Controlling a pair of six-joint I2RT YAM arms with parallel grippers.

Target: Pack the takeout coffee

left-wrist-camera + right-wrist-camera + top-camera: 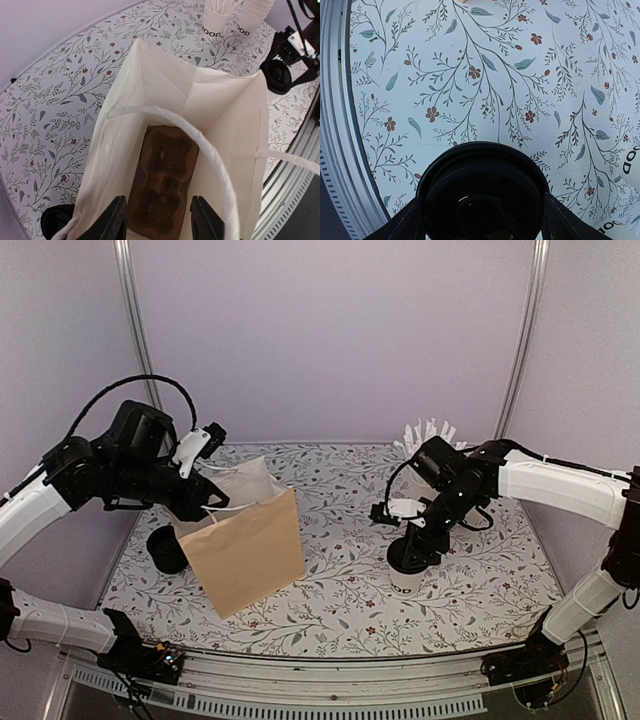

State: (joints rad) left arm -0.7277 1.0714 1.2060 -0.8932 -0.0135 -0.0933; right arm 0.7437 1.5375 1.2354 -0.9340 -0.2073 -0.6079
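Right gripper (482,212) opening around coffee cup (482,170) lid, left gripper (159,220) released over bag (165,90).
You had the cup standing directly under that right gripper; only "OOD" read on the white cup (631,167) beside it.

Black-lidded white right cup (404,582) stands upright right of centre; stack of black lids, mostly in view, far left

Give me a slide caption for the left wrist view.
Open paper bag seen from above, cardboard cup carrier at its bottom.
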